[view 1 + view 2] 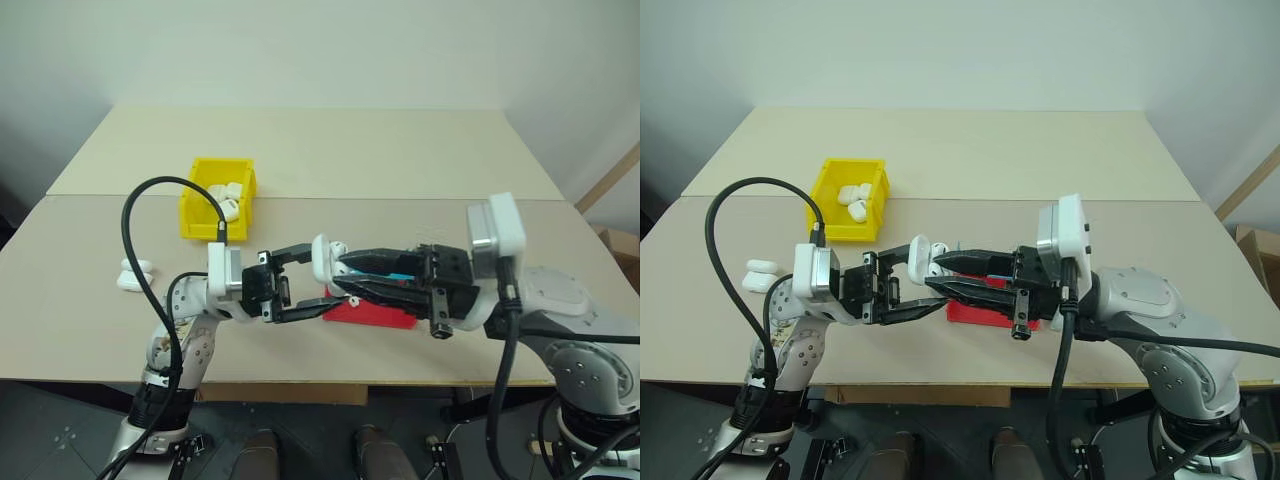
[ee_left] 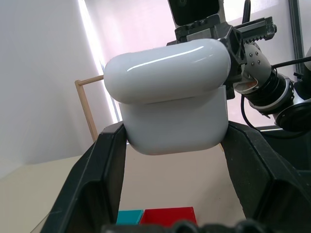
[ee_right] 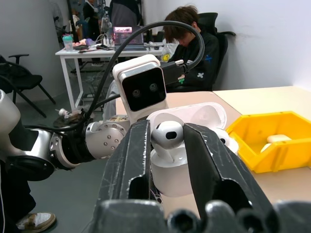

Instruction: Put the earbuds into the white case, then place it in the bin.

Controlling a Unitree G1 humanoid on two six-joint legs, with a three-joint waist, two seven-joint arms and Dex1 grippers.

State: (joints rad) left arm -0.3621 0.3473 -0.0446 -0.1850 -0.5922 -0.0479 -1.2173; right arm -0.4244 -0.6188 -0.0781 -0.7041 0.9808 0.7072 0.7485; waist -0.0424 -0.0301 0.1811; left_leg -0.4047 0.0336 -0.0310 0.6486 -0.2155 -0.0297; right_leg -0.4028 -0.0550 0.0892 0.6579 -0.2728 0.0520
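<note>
Left pincer (image 1: 305, 280): closed on the white case (image 2: 172, 99), one black finger on each flank, held above the near edge of the tabletop (image 1: 400, 160).
White case: lid flipped open and tilted back toward the left arm; its open mouth faces the right pincer.
Right pincer (image 3: 167, 141): fingers part open around an earbud (image 3: 167, 134), not yet closed on it, bulb uppermost, stem pointing down into the case, long axis roughly upright.
Second earbud: a rounded white shape behind the right finger may be it; too hidden to say.
Tray (image 1: 370, 313): red with a blue patch, lying on the tabletop under both pincers, mostly covered by them.
Spare cases (image 1: 135, 275): white, near the left edge, partly crossed by a cable.
Bin (image 1: 830, 195): yellow, farther back on the left, holding several white cases.
Person (image 3: 189, 53): seated beyond, head bowed.
</note>
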